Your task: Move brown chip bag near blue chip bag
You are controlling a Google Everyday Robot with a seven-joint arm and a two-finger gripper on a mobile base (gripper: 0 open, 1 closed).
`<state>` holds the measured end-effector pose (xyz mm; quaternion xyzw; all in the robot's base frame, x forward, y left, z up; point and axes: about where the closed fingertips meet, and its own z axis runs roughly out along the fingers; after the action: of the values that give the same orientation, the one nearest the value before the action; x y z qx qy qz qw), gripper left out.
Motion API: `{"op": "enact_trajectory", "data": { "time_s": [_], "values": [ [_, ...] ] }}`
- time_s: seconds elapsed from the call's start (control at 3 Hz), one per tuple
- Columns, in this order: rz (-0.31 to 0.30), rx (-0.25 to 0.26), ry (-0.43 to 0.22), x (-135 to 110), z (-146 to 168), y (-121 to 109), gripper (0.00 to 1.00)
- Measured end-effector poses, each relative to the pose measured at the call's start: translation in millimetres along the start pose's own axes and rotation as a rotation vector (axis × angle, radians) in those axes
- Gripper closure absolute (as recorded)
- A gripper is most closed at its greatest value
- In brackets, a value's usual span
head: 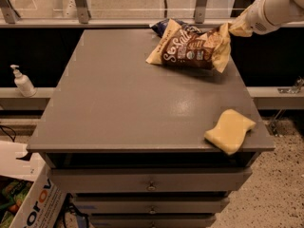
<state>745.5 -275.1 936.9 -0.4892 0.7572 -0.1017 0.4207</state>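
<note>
The brown chip bag (191, 50), cream-tan with a dark brown panel and white script, hangs tilted over the table's far right part. My gripper (233, 28) is shut on its right end, and the white arm reaches in from the upper right. The blue chip bag (160, 27) lies at the table's far edge. Only its dark left corner and a strip of its top edge show behind the brown bag. The two bags overlap in the view.
A yellow sponge (230, 130) lies at the grey table's (118, 103) front right corner. A white pump bottle (22, 82) stands on a ledge to the left. A cardboard box (28, 201) sits on the floor at lower left. Drawers are below the tabletop.
</note>
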Motion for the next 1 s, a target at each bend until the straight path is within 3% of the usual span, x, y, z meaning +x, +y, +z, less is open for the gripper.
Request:
{"op": "enact_trajectory", "data": {
  "time_s": [1.0],
  "values": [
    [0.012,0.068,0.039,15,24,-36,1.0]
  ]
}}
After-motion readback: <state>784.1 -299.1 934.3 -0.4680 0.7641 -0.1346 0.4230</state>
